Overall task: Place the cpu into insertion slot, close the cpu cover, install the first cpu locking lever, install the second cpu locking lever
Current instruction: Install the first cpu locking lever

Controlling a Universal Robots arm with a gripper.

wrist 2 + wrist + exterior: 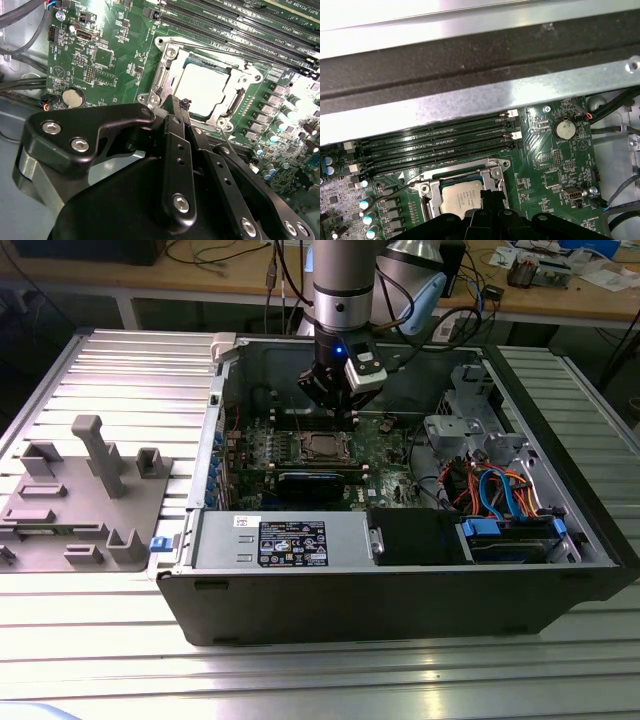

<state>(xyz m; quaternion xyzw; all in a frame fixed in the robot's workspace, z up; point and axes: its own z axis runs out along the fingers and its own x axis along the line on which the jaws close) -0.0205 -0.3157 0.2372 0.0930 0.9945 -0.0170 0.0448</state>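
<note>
The cpu (202, 90), a flat square chip with a pale metal top, lies in the insertion slot (322, 446) on the green board inside the open computer case. The silvery cpu cover (165, 67) lies flat around it, and the chip shows through its window. My gripper (176, 102) hangs right over one edge of the socket, its black fingers (172, 135) pressed together with nothing seen between them. In the first wrist view the gripper (490, 194) overlaps the cpu (460, 199). A thin wire locking lever (395, 196) sticks out beside the socket.
Long memory slots (440, 140) run beside the socket, and a coin battery (564, 129) sits on the other side. The case walls (400, 590) ring the board. Blue and orange cables (500, 490) fill the exterior view's right. A grey fixture tray (80, 490) lies outside at its left.
</note>
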